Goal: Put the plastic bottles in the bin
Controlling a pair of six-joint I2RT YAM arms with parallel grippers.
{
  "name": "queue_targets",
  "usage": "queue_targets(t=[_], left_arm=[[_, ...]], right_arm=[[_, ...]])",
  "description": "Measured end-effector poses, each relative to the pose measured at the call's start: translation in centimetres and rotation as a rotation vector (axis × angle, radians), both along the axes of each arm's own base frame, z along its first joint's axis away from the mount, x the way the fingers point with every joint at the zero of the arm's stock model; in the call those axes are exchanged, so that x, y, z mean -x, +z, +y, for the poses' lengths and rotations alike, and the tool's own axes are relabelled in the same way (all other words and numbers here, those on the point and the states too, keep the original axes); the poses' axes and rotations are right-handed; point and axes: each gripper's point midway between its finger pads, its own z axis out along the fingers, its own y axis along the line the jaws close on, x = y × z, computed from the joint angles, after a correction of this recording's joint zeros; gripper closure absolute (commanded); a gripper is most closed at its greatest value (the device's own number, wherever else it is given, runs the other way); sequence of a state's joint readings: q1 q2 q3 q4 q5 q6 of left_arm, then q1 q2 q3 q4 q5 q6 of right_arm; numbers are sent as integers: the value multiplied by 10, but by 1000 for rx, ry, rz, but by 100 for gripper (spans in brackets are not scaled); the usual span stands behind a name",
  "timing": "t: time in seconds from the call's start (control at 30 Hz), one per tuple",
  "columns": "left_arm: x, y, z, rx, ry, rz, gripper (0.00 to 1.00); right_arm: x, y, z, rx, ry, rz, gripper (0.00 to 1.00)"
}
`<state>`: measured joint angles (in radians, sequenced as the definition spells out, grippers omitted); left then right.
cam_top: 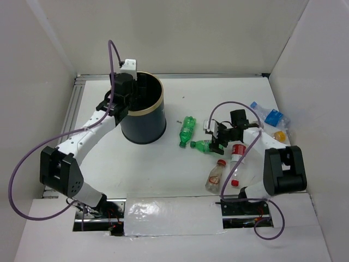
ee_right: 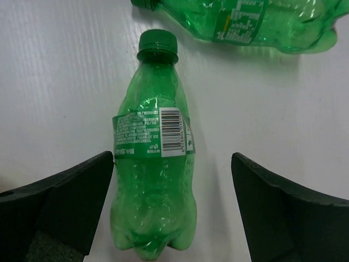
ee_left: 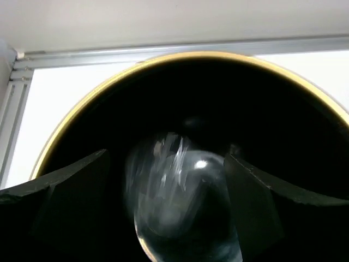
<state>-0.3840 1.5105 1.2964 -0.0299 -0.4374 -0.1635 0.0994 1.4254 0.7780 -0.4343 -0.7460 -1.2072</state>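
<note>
The dark bin (cam_top: 144,117) with a gold rim stands at the back left; its rim also shows in the left wrist view (ee_left: 109,82). My left gripper (cam_top: 122,94) hangs over its mouth. In the left wrist view the left gripper (ee_left: 166,166) is open, with a blurred clear bottle (ee_left: 180,202) loose between the fingers over the dark inside. My right gripper (cam_top: 216,140) is open, low over a green bottle (ee_right: 155,180) that lies on the table between its fingers (ee_right: 76,196). A second green bottle (ee_right: 256,24) lies just beyond it, seen in the top view (cam_top: 187,130).
A clear bottle with a red label (cam_top: 238,155) and a brownish red-capped bottle (cam_top: 215,176) lie near the right arm. Clear bottles with a blue cap (cam_top: 260,111) and a yellow cap (cam_top: 279,136) lie at the right wall. White walls enclose the table.
</note>
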Motion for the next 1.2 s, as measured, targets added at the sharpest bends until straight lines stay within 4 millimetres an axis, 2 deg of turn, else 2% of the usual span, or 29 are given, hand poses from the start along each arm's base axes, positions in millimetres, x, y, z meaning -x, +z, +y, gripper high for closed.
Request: queue_targets(t=[0.1, 0.17, 0.2, 0.23, 0.27, 0.33, 0.4, 0.5, 0.53, 0.6, 0.63, 0.7, 0.77, 0.8, 0.87, 0.93, 1.0, 1.07, 1.13, 1.2], left_arm=[[4, 22, -11, 1, -29, -43, 0], [21, 42, -31, -11, -91, -80, 0], [36, 55, -48, -11, -145, -107, 2], [52, 68, -63, -3, -201, -135, 4], [74, 80, -81, 12, -278, -163, 10], [121, 97, -112, 60, -436, -210, 13], [168, 101, -135, 119, -590, -234, 18], [221, 62, -159, 189, -761, -161, 16], [236, 42, -169, 205, -809, -123, 11], [257, -6, -182, 211, -862, -30, 7], [268, -37, -190, 198, -888, 35, 7], [286, -95, -197, 147, -922, 153, 6], [299, -138, -197, 99, -938, 248, 4], [301, -150, -198, 85, -938, 272, 4], [304, -162, -205, 72, -950, 289, 4], [304, -163, -213, 80, -963, 278, 4], [307, -161, -222, 94, -981, 260, 3], [310, -158, -229, 107, -998, 243, 3], [311, -157, -234, 116, -1009, 232, 3], [313, -158, -239, 118, -1017, 229, 2]], right_arm=[[-3, -21, -1, 45, 14, 26, 11], [-1, -38, -5, 75, 18, 61, 40], [0, -45, -7, 87, 18, 83, 51], [-2, -43, -5, 79, 21, 93, 67], [-8, -40, -6, 87, 26, 81, 72], [-15, -31, -6, 77, 36, 82, 78], [-17, -16, -9, 51, 41, 91, 81], [-27, 31, -12, -2, 31, 47, 82], [-35, 54, -12, -23, 26, 4, 82], [-56, 109, -5, -80, 11, -105, 82], [-68, 140, 3, -116, 9, -167, 82], [-88, 202, 24, -202, 9, -286, 81], [-99, 256, 58, -289, 41, -369, 80], [-100, 279, 78, -333, 71, -388, 80], [-109, 327, 127, -426, 150, -437, 75], [-115, 355, 173, -502, 215, -451, 71], [-122, 366, 216, -564, 268, -423, 67], [-131, 357, 254, -605, 296, -353, 60], [-138, 335, 283, -626, 305, -265, 35], [-143, 300, 303, -622, 291, -152, 13]])
